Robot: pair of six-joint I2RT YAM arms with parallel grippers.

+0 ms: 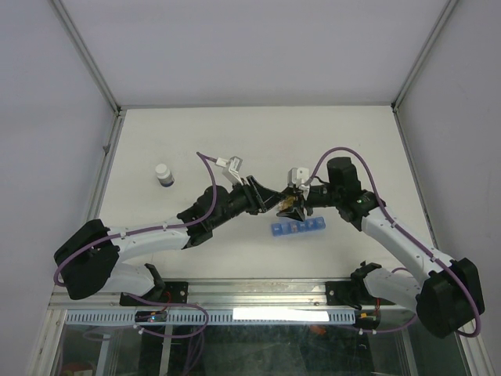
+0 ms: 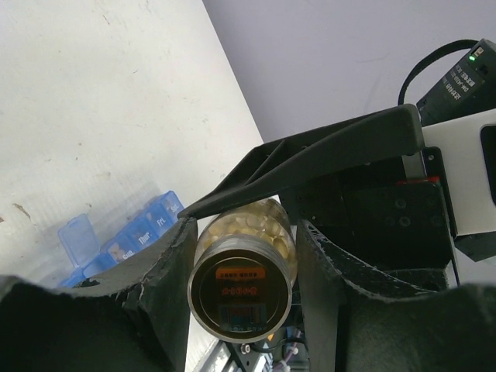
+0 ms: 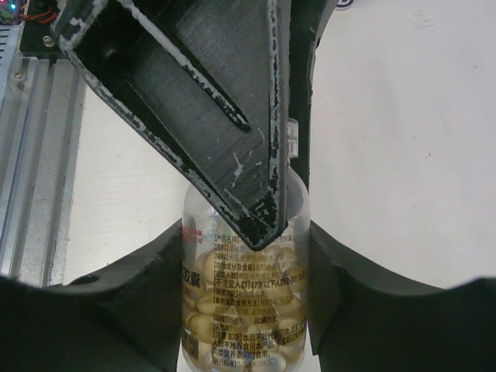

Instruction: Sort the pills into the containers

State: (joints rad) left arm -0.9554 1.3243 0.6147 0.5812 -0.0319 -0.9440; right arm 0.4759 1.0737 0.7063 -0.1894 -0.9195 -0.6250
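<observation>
pinching the clear bottle (image 3: 244, 310) with left hand (image 2: 244, 229) and right hand (image 3: 246, 232) together, we hold it close by the blue organiser strip (image 1: 297, 228) on the worktop (image 1: 235, 141); next, we judge, a gentle tilt to drop pills (image 2: 248, 225) inside

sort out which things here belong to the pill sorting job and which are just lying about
For the job:
- pill bottle of yellowish pills, gripped between the left gripper and right gripper
- blue pill organiser, one lid open

Lying about:
- white round cap with dark base, standing apart on the left arm's side
</observation>
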